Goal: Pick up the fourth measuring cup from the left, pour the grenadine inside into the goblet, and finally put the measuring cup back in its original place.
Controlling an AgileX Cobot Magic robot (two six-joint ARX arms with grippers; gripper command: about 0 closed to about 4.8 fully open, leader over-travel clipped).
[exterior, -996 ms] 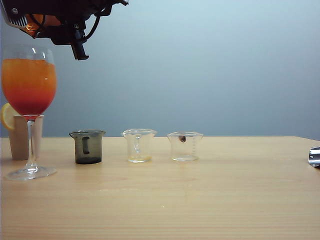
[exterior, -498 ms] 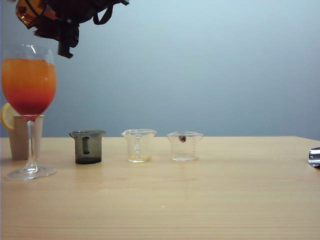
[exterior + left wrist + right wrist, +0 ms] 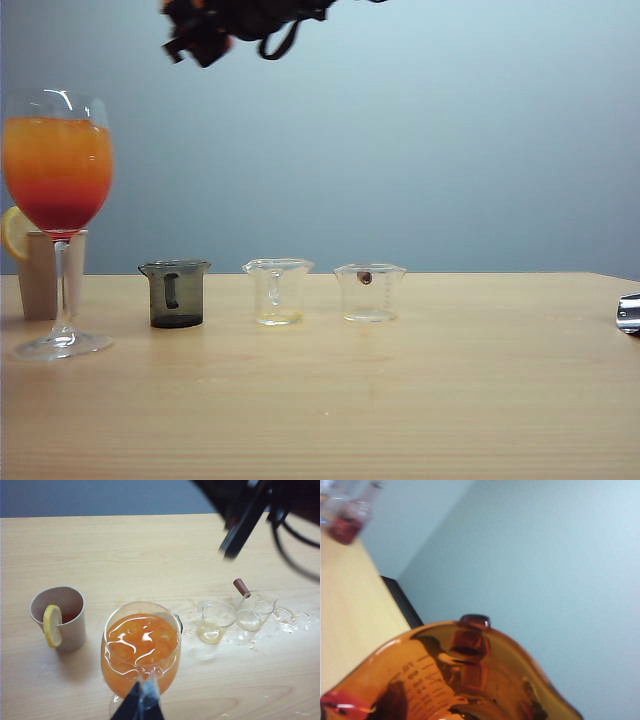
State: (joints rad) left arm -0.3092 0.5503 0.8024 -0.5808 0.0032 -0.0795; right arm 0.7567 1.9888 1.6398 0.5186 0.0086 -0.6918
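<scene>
Here the table (image 3: 420, 400) carries the goblet (image 3: 58, 200) at far left. High above, the right gripper (image 3: 215, 25) clasps the amber fourth measuring cup (image 3: 465, 680). The left gripper (image 3: 141, 707) sits by the goblet, jaws shut.

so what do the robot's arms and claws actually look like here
The right claw and its wrist are matt black, blocky hardware at the top of the exterior view, with a thin black cable looping loose beneath. In the left wrist view the same arm shows as a dark straight bar with curved black cables. The left claw shows only dark, tapering fingertips. No markings are visible.
</scene>
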